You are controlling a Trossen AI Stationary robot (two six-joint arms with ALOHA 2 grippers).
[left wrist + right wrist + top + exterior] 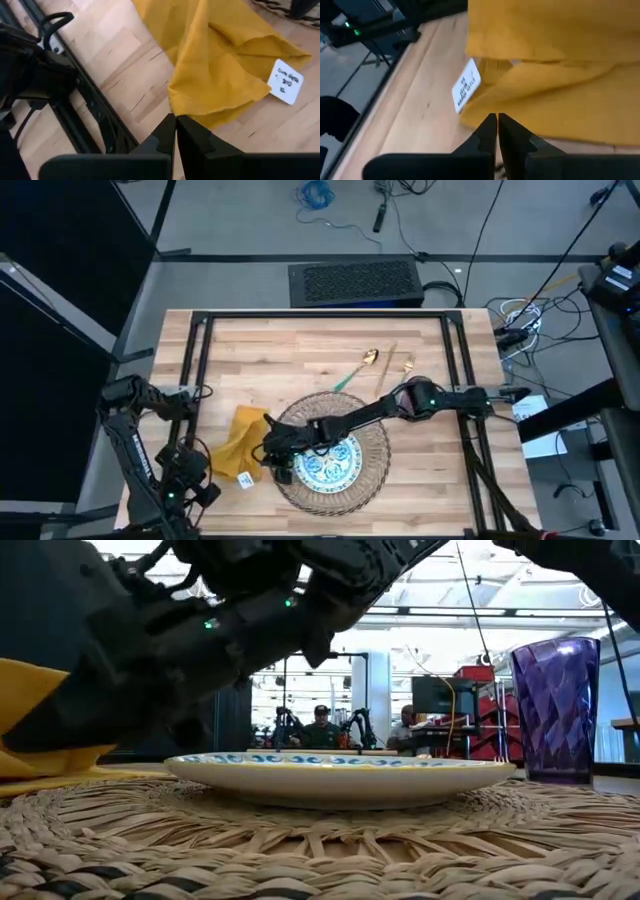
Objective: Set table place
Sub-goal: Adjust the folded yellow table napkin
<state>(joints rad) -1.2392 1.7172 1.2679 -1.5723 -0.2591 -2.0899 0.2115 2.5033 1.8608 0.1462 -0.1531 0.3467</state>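
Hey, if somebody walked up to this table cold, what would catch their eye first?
Probably the right arm stretched across the round woven mat, its right gripper shut and empty at the mat's left edge, over the blue-patterned plate. Next, the mustard-yellow napkin crumpled just left of the mat, white tag showing. The left gripper waits shut at the table's left edge.

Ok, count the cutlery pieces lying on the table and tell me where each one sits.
3 that I can make out: a green-handled spoon, a plain gold stick-like piece and a gold fork, all on bare wood beyond the straw mat. The right arm may hide more.
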